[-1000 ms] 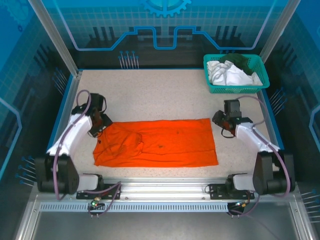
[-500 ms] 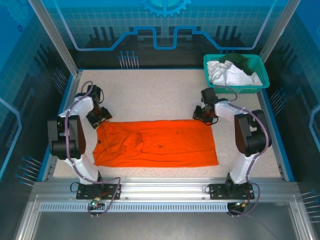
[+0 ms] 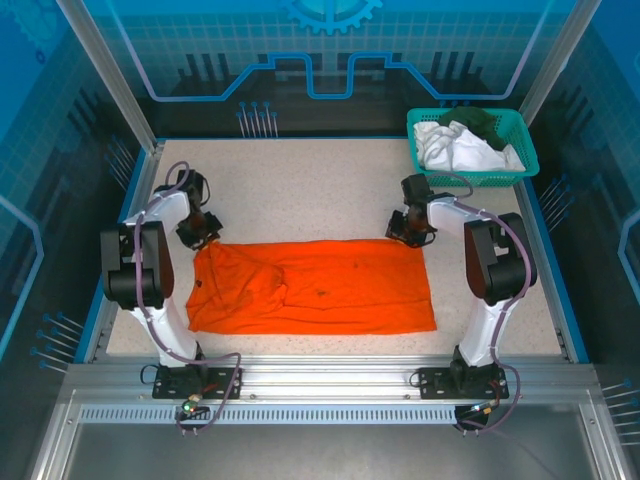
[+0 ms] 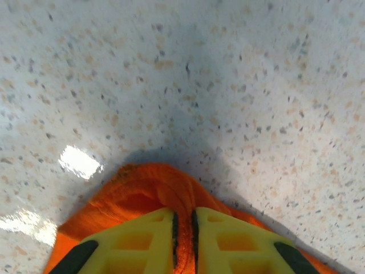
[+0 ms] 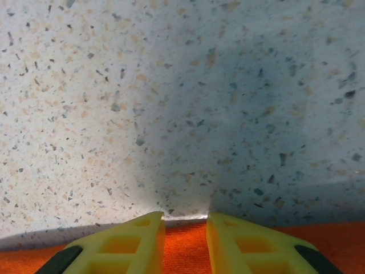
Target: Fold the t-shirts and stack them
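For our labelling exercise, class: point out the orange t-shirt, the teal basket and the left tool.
orange t-shirt (image 3: 340, 285), top view: middle of the fabric.
teal basket (image 3: 470, 179), top view: its near wall.
left tool (image 4: 183, 218), left wrist view: between its fingertips.

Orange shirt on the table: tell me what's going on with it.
The orange t-shirt lies spread on the table. The left claw is pinched shut on its far left corner. The right claw straddles the far right corner, jaws apart. More shirts wait in the teal basket.
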